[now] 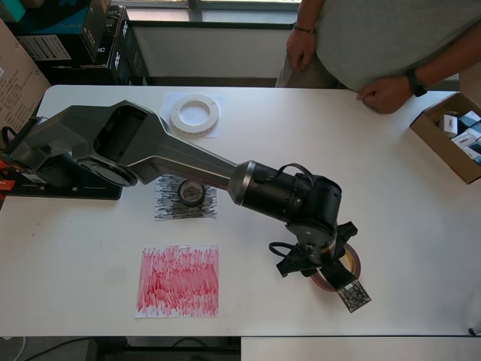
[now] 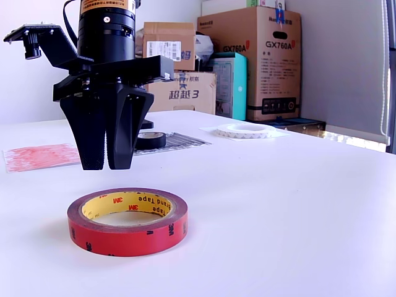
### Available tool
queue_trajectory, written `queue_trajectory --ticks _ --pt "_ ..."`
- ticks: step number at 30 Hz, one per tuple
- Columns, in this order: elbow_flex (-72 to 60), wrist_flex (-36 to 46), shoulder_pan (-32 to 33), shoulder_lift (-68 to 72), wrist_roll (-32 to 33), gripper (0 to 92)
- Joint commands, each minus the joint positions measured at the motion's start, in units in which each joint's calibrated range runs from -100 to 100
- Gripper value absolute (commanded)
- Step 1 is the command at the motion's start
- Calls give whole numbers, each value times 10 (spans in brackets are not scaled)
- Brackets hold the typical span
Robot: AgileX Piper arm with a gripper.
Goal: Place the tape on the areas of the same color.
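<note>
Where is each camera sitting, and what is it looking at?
Overhead view: it hangs above the white table looking straight down, showing the whole arm from base to claw, plus a person at the far edge.
Exterior view: it sits low at table height, facing the red tape roll with the claw just above it; boxes stand behind.
Both show the red tape roll, black tape roll, whitish tape roll and red scribbled patch.
</note>
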Motion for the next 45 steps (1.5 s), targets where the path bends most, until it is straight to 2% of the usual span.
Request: queue_trajectory --ticks 1,26,28,32,34,35,45 --pt "-3 0 -4 11 13 451" --pt "-4 0 -11 35 13 441" --pt "-4 0 -11 35 12 367" --pt "-4 0 -11 37 12 0" --pt "-4 0 -11 40 9 21" --pt "-4 0 -11 40 3 1" --pt "10 7 -13 -2 -52 0"
